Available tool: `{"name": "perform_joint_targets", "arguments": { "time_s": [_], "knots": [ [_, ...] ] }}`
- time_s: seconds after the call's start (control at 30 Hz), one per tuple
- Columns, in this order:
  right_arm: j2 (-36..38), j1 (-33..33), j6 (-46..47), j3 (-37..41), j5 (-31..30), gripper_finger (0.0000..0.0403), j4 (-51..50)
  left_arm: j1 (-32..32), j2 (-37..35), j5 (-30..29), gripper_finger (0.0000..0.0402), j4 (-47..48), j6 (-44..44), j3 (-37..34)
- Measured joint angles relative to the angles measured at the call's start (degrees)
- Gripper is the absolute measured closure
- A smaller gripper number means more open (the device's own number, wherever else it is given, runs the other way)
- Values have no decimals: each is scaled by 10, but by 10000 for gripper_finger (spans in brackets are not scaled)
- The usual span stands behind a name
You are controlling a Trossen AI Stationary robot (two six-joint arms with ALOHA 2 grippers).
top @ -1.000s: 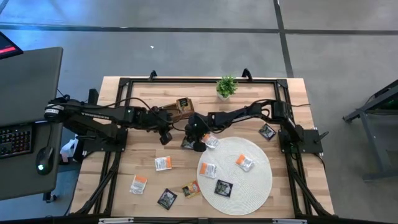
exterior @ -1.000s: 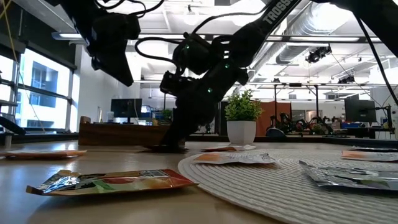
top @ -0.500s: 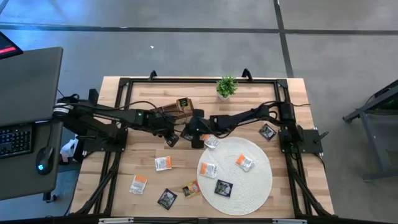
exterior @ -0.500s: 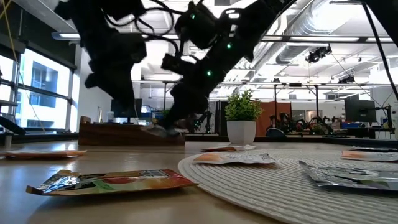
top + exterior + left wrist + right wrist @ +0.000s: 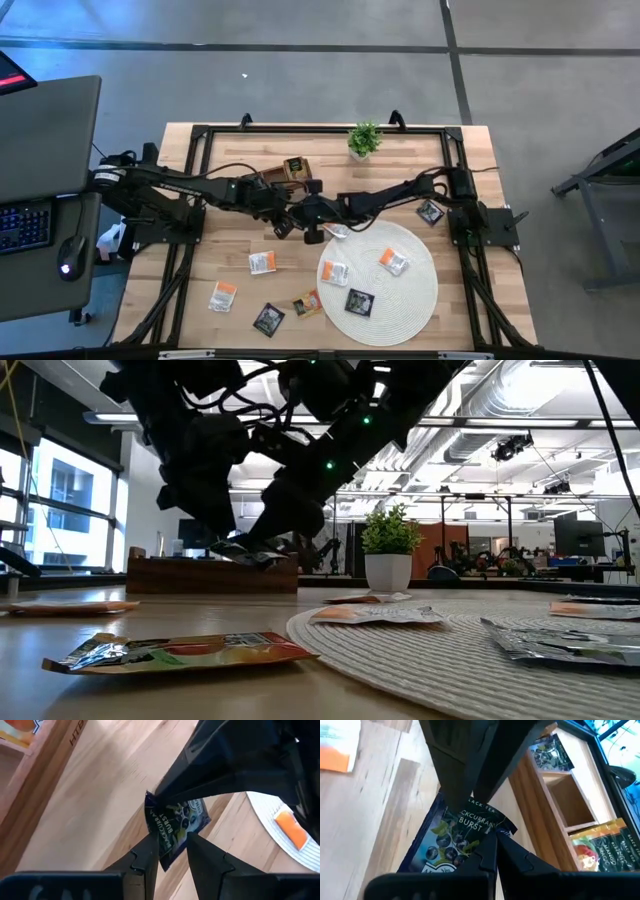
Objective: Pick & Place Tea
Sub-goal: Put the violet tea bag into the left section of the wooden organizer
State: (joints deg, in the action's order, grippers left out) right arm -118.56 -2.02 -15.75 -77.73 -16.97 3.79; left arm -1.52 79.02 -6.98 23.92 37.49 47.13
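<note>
I see both arms meeting over the middle of the counter (image 5: 230, 245), just in front of the wooden tray (image 5: 210, 573). My right jaws (image 5: 492, 851) are clamped shut on a dark blackcurrant tea sachet (image 5: 451, 836), lifted clear of the counter. The left jaws (image 5: 170, 851) straddle the same sachet's edge; I cannot tell if they grip. Other sachets lie on the round mat (image 5: 425, 290) and the bare wood.

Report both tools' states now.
Left tool: open around the dark sachet, not clamped.
Right tool: shut on the dark sachet.
</note>
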Motion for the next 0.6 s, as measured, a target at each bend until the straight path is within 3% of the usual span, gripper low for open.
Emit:
{"name": "perform_joint_targets", "arguments": {
  "time_s": [0.37, 0.6],
  "knots": [
    [3, -10, -9, -2, -40, 402, -24, 0, -19, -13, 302, 48, -15, -1],
    [17, -10, -2, -2, -4, 402, -2, 0, -20, -15, 302, 39, -26, -1]
  ]
}}
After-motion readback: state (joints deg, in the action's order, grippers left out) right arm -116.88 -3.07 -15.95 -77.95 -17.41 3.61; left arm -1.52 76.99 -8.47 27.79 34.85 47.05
